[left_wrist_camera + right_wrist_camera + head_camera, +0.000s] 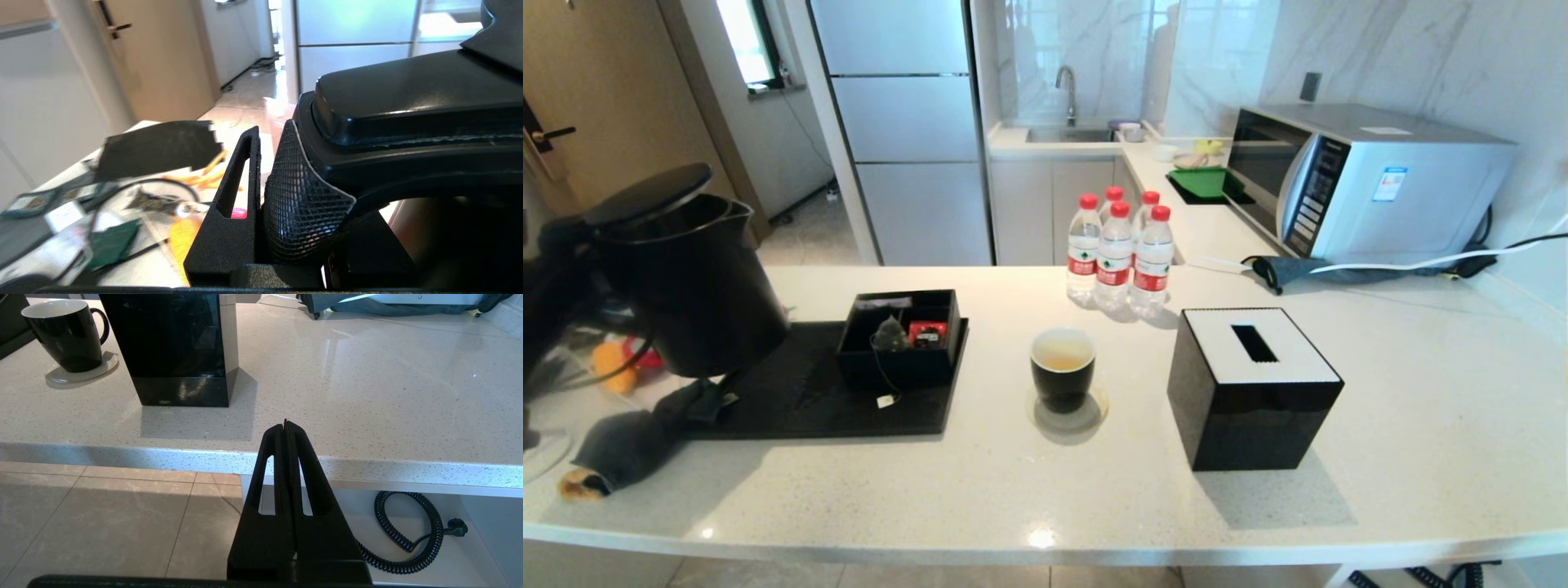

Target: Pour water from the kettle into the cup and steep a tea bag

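The matte black kettle [694, 278] hangs a little tilted over the left end of the black tray [809, 408], with its lid [649, 194] ajar. My left gripper [560, 245] is shut on the kettle's loop handle [408, 102], which fills the left wrist view beside the gripper [286, 171]. The cup [1063, 367] stands on a round coaster mid-counter with pale liquid inside, and it also shows in the right wrist view [67, 335]. The tea bag [890, 335] lies in a black box [903, 359], and its tag [886, 401] rests on the tray. My right gripper [285, 424] is shut and empty, low before the counter's front edge.
A black tissue box [1252, 384] stands just right of the cup. Several water bottles [1119, 253] stand behind it, with a microwave [1364, 180] at the back right. A red packet [927, 332] shares the box. A dark cloth [629, 445] lies at the front left.
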Motion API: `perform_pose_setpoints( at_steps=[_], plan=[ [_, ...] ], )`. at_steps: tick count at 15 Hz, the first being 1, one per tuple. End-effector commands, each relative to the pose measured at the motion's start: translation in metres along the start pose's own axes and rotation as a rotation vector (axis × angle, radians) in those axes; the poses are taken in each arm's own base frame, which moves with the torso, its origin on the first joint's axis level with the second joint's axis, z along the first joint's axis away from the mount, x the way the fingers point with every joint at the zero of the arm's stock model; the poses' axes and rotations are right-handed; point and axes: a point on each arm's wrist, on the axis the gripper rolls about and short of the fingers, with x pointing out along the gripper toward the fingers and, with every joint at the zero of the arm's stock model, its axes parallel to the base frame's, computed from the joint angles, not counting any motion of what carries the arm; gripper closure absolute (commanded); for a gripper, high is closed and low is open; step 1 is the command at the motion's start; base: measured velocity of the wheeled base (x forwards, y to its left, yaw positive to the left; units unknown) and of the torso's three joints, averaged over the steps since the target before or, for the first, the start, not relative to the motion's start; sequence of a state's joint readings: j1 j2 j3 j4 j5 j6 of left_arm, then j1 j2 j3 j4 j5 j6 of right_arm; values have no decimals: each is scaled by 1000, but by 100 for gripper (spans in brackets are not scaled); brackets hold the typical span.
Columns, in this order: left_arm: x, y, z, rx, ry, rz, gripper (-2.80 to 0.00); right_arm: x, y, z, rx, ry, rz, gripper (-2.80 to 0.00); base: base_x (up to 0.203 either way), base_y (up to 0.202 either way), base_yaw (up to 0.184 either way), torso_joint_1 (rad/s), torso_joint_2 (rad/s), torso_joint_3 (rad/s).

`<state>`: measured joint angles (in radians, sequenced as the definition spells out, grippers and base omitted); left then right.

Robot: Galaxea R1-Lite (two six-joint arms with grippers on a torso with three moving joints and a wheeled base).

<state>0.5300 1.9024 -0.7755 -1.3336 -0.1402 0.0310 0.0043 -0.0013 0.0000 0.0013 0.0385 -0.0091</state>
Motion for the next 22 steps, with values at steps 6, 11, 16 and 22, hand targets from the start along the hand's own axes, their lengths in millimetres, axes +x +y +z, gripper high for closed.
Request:
perform_pose_setpoints(
  at_steps=[6,11,16,22],
  plan=[
    [10,-2,-39,-3,83,-46,0,0,0,0,-2,1,2,0,0,0,0,0,0,0],
    [24,-6,-60,-2,80,-61,0,0,0,0,-2,0,2,0,0,0,0,0,0,0],
    [42,-11,-80,-7,87,-77,0,0,0,0,-1,0,1,0,0,0,0,0,0,0],
    [58,-26,-94,-11,78,-101,0,0,0,0,-2,1,1,0,0,0,0,0,0,0]
  ],
)
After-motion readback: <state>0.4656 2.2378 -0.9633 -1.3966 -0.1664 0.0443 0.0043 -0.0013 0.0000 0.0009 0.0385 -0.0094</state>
